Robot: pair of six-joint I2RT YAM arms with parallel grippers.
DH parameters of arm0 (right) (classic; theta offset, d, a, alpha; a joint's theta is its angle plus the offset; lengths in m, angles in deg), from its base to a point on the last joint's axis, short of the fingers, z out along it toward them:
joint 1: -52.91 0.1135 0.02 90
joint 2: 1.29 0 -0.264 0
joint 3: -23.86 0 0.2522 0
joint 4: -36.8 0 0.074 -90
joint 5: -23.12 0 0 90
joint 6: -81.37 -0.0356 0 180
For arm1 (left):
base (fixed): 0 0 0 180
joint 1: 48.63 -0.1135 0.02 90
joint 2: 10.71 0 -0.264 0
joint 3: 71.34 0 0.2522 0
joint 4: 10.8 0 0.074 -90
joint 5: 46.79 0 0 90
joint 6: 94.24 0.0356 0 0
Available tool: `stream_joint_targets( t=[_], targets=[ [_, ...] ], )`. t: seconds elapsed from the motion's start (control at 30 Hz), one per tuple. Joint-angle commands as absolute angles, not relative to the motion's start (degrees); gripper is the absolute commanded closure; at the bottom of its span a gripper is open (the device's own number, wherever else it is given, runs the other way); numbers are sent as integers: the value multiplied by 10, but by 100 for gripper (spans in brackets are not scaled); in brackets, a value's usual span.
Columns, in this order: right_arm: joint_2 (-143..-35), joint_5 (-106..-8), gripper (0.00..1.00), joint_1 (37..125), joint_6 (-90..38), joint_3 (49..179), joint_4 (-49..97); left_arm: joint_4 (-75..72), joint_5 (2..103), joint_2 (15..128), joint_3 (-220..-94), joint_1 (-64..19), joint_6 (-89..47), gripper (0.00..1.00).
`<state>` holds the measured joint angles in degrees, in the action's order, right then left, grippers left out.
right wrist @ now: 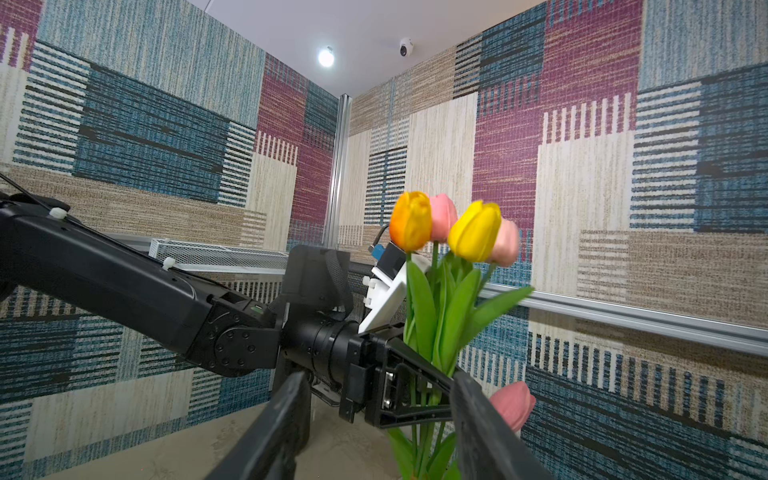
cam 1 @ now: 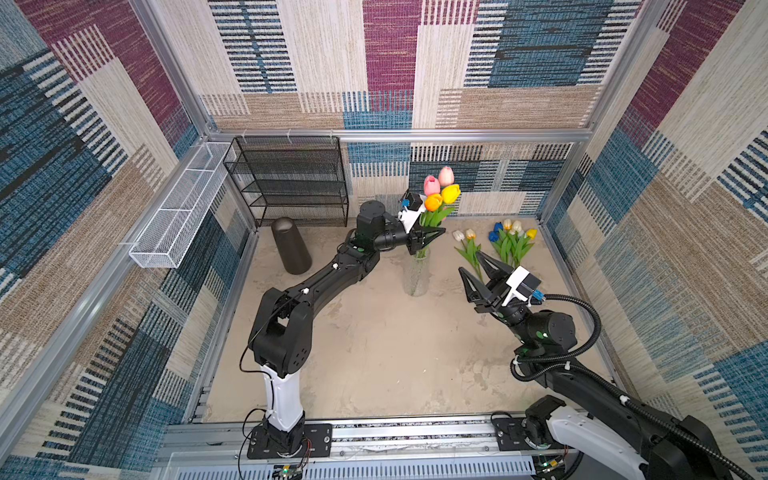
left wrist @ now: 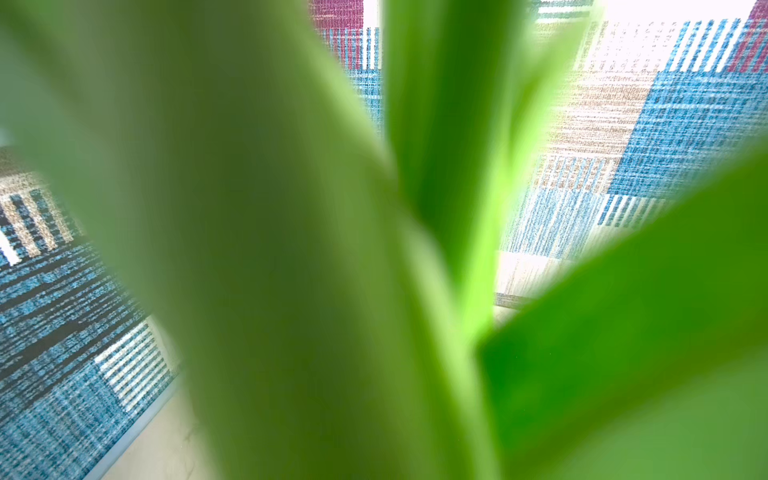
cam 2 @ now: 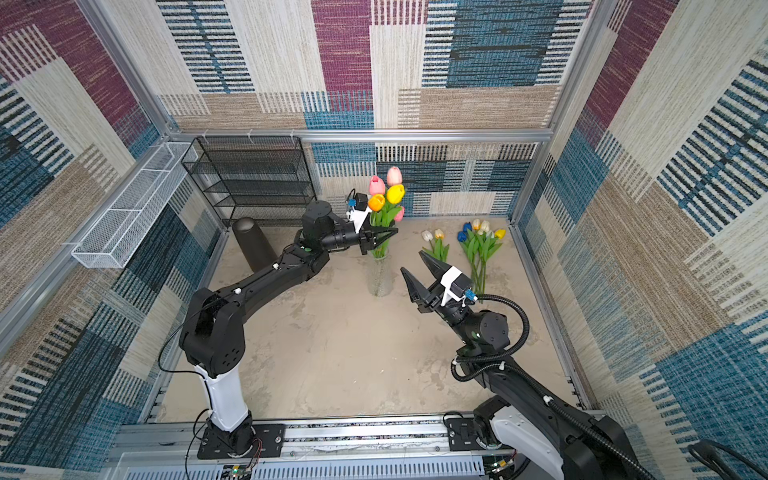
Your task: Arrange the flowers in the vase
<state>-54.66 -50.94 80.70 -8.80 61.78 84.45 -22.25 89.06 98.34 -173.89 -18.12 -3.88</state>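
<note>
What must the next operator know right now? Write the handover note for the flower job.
Left gripper: at the stems of the standing flowers, just above the vase rim; cannot tell whether it grips them.
Right gripper: open, empty.
Done: the pink, yellow and orange flowers are in the vase.
Left: a pair and a bigger bunch lie on the table, back right; put them in the vase.

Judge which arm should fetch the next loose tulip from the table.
Right. The right gripper hangs open and empty near the loose tulips; the left gripper is occupied at the vase.
</note>
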Motion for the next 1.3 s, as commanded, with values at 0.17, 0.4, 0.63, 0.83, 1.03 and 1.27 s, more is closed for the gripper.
stream_joint_targets(
  t=[0.17,0.4,0.63,0.83,1.03,1.27],
  targets=[
    [-560,-506,42,808,-89,631,851,-220,887,964,-1735,-187,-28,40],
    [-575,-538,42,808,-92,660,806,-234,876,915,-1692,-204,-55,38],
    [-592,-540,41,770,-162,761,679,-207,840,798,-1643,-204,-37,36],
    [-658,-439,41,619,-343,806,578,-220,748,678,-1517,-205,-49,36],
    [-804,-418,44,519,-348,863,399,-300,687,592,-1294,-205,-73,33],
    [-1046,-504,64,513,-200,1066,147,-366,670,556,-1160,-203,-90,30]
  ],
)
